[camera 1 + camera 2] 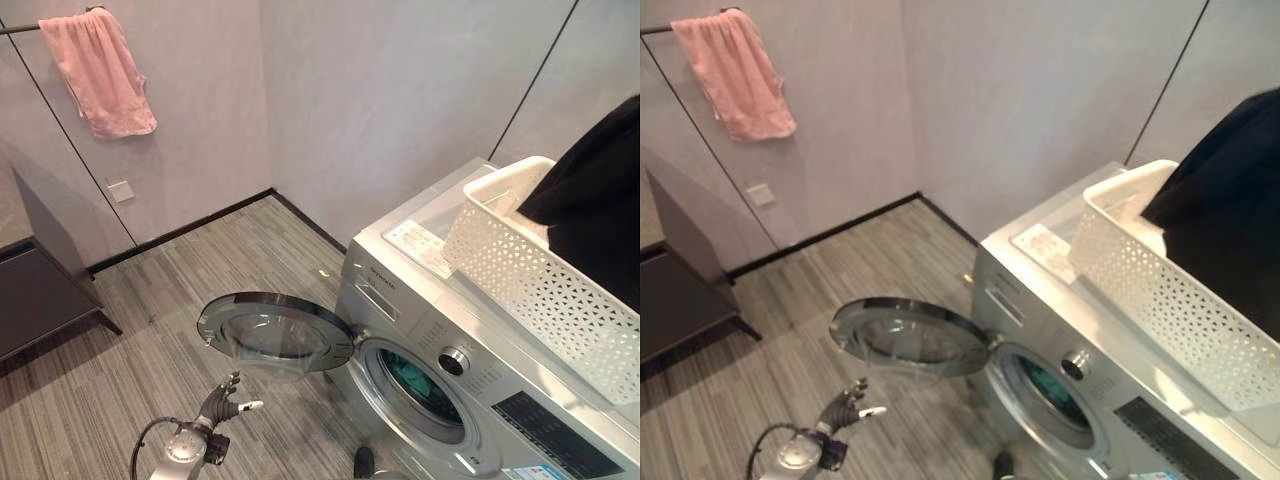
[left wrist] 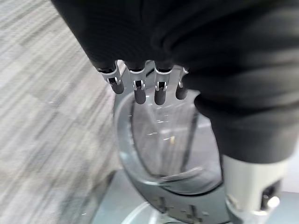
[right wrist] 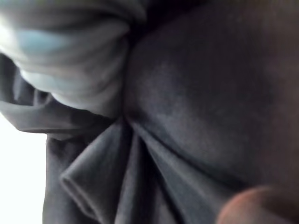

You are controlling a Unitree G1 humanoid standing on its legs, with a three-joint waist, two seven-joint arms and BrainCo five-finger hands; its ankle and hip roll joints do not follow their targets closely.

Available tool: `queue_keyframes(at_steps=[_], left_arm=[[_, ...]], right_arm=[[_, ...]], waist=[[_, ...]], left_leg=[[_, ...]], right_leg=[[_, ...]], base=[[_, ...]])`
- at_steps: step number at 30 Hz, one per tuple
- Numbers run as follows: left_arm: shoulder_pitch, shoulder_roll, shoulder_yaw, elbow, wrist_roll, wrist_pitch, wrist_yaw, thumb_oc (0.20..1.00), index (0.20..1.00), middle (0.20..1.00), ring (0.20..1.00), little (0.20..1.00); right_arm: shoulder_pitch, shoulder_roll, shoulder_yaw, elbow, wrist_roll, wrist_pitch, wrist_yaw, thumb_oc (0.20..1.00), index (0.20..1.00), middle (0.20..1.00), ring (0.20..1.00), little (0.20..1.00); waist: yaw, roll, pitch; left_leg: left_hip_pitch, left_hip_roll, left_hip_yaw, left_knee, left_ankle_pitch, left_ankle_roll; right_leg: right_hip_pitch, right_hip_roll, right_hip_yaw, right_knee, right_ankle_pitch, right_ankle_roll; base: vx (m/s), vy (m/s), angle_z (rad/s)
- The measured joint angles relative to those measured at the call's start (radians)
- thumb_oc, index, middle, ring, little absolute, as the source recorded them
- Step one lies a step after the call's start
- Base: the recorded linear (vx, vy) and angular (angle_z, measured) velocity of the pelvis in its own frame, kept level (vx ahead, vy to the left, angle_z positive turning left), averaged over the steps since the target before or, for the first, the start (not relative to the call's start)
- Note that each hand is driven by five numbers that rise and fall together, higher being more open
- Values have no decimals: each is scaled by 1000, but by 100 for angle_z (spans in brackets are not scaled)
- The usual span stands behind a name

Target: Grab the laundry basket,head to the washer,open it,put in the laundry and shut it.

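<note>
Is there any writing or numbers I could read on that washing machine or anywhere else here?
None can be read.
Washing machine: print on the drawer front and control panel, too small to read.
Sheet on the washer top: print blurred.
White laundry basket, pink towel: no writing.

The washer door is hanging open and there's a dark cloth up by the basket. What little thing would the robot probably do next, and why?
Probably carry the dark garment from above the white basket on the washer's top down to the drum opening. The round door already stands open, something teal lies inside the drum, and the left hand hangs low by the door, fingers relaxed, holding nothing.
</note>
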Motion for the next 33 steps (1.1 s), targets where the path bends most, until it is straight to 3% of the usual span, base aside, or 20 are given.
queue_keyframes(at_steps=[3,7,17,22,24,26,27,28,29,30,31,32,33], left_arm=[[-23,1,-12,-53,-1,0,1,1000,1000,1000,1000,1000],[-80,1,-44,-83,-1,-1,1,1000,1000,1000,1000,1000],[-91,18,-51,-72,-1,-1,29,1000,1000,1000,1000,1000],[-80,26,-50,-60,0,-2,37,1000,1000,1000,1000,1000],[-68,33,-44,-36,2,-4,38,1000,1000,1000,1000,1000],[-68,36,-45,-34,3,-4,38,1000,1000,1000,1000,1000],[-75,39,-51,-31,8,-6,38,1000,1000,1000,1000,1000],[-82,39,-51,-23,12,-6,38,1000,1000,1000,1000,1000],[-83,36,-63,-18,15,-6,36,1000,1000,1000,1000,1000],[-83,29,-70,-14,19,-6,32,1000,1000,1000,1000,1000],[-88,28,-76,-4,22,-10,33,1000,1000,1000,1000,1000],[-112,15,-78,14,32,-8,30,1000,1000,1000,1000,1000],[-107,3,-62,18,44,-9,31,1000,1000,1000,1000,1000]], right_arm=[[-205,-44,111,57,-12,5,-47,200,200,200,200,200],[-371,-90,176,99,-20,19,-105,200,200,200,200,200],[-483,-101,255,109,-56,19,-194,200,200,200,200,200],[-483,-99,249,22,-109,16,-217,200,200,200,200,200],[-447,-45,186,-62,-142,17,-219,200,200,200,200,200],[-417,-36,163,-84,-164,19,-228,200,200,200,200,200],[-350,-6,84,-139,-185,27,-234,200,200,200,200,200],[-312,45,31,-202,-212,36,-236,200,200,200,200,200],[-300,79,21,-247,-232,38,-236,200,200,200,200,200],[-284,93,26,-282,-251,37,-236,200,200,200,200,200],[-239,104,12,-312,-286,40,-234,200,200,200,200,200],[-143,170,-51,-414,-351,58,-234,200,200,200,200,200],[-90,197,-56,-463,-380,65,-236,200,200,200,200,200]], waist=[[4,2,6],[16,-9,29],[15,-59,57],[16,-65,76],[19,-86,91],[4,-105,103],[1,-122,102],[4,-140,121],[2,-140,125],[-1,-133,131],[-9,-141,133],[-6,-122,145],[0,-105,145]], left_leg=[[5,3,0,4,0,0],[8,3,-2,4,0,0],[30,-15,3,7,-5,-2],[60,-53,40,62,-57,20],[79,-91,74,103,-107,60],[91,-124,95,125,-124,62],[62,-139,78,183,-156,96],[47,-163,67,237,-193,152],[40,-176,57,268,-217,160],[37,-176,63,288,-232,129],[19,-209,71,344,-253,145],[-92,-247,57,521,-311,248],[-91,-239,83,529,-335,234]], right_leg=[[1,4,1,0,3,-5],[13,4,-4,0,4,-6],[15,-1,19,9,15,-5],[32,-30,88,10,29,13],[31,-58,158,10,48,28],[34,-80,188,13,60,38],[13,-94,200,38,64,44],[9,-113,218,47,73,54],[3,-121,236,46,87,63],[0,-132,249,41,97,77],[-8,-143,234,57,117,77],[-58,-166,210,106,134,98],[-62,-165,200,100,143,91]], base=[[-8,1,-2],[-47,48,4],[-87,149,-5],[-98,292,-35],[-95,253,-75],[-160,346,-39],[-99,196,-37],[-57,77,-46],[-141,227,-55],[-197,303,-50],[-264,358,-45],[-160,164,-47],[-126,136,-42]])
